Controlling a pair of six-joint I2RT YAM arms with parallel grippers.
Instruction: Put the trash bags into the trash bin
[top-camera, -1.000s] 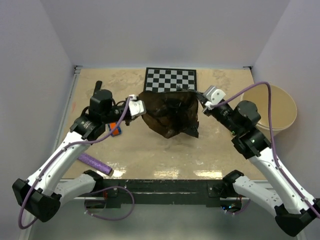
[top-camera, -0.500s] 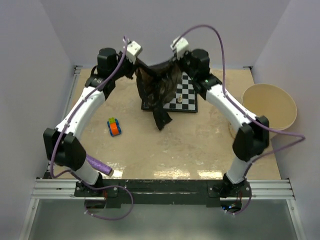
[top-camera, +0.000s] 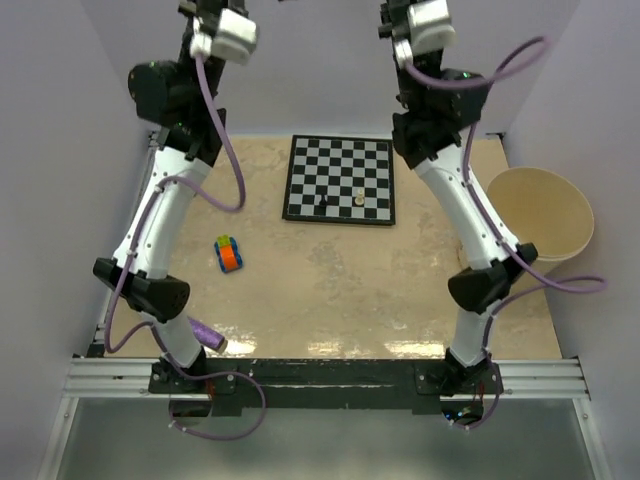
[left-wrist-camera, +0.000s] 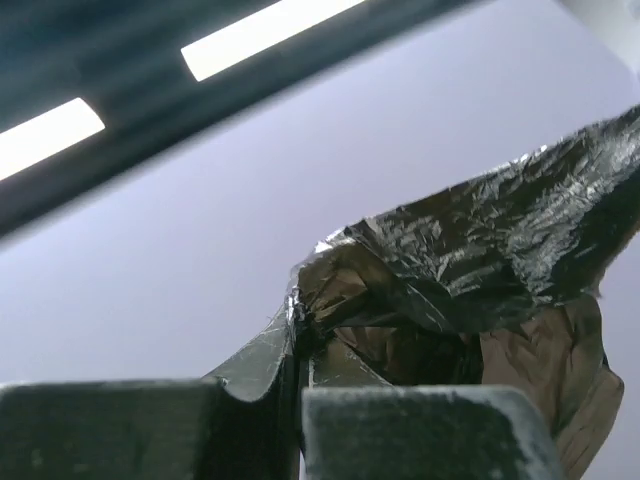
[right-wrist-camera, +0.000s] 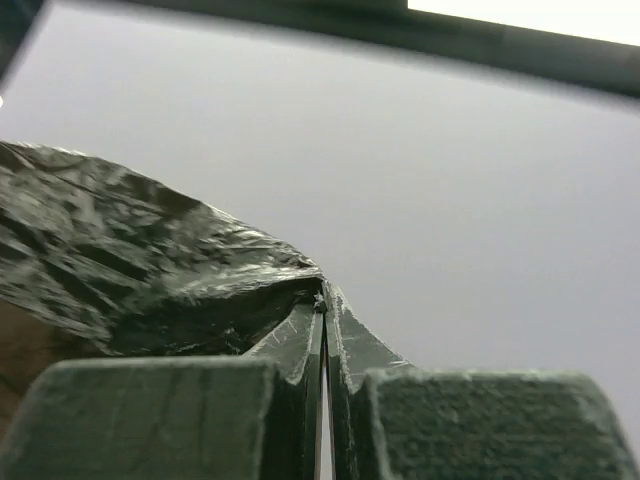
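Note:
A trash bag (left-wrist-camera: 480, 250), thin glossy black film, is stretched in the air between both grippers, against the lilac wall and ceiling lights. My left gripper (left-wrist-camera: 298, 340) is shut on one edge of it. My right gripper (right-wrist-camera: 323, 310) is shut on another edge of the same trash bag (right-wrist-camera: 120, 240). In the top view both arms are raised high, so their fingers and the bag lie beyond the top edge. The cream-beige trash bin (top-camera: 540, 215) stands at the table's right side, below and to the right of the raised right arm (top-camera: 455, 190).
A chessboard (top-camera: 340, 180) with two small pieces lies at the back middle. A small orange and blue toy car (top-camera: 230, 253) sits left of centre. A purple textured roll (top-camera: 207, 335) lies at the front left by the left arm's base.
Both arms have lifted the bag from the table, up past the chessboard and out of the top view. The board now shows uncovered.

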